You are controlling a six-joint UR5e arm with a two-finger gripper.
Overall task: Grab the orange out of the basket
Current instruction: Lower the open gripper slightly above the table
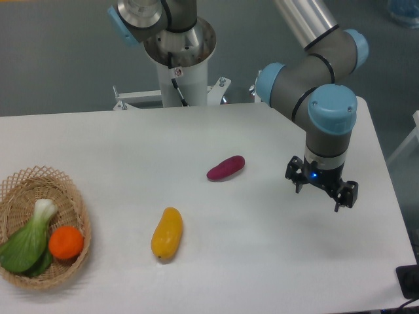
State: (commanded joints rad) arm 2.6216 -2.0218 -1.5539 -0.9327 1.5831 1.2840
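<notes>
We find the orange untouched in the basket at near left, the gripper open, empty, far right.

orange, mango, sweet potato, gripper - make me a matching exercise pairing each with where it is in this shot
Things:
1. orange
2. yellow mango-like fruit
3. purple sweet potato
4. gripper

Places:
A. on the bare table near its middle
B. in the basket beside a leafy green
C. above the table's right side, holding nothing
D. on the table toward the front edge, right of the basket

Pairs: 1-B, 2-D, 3-A, 4-C
</notes>
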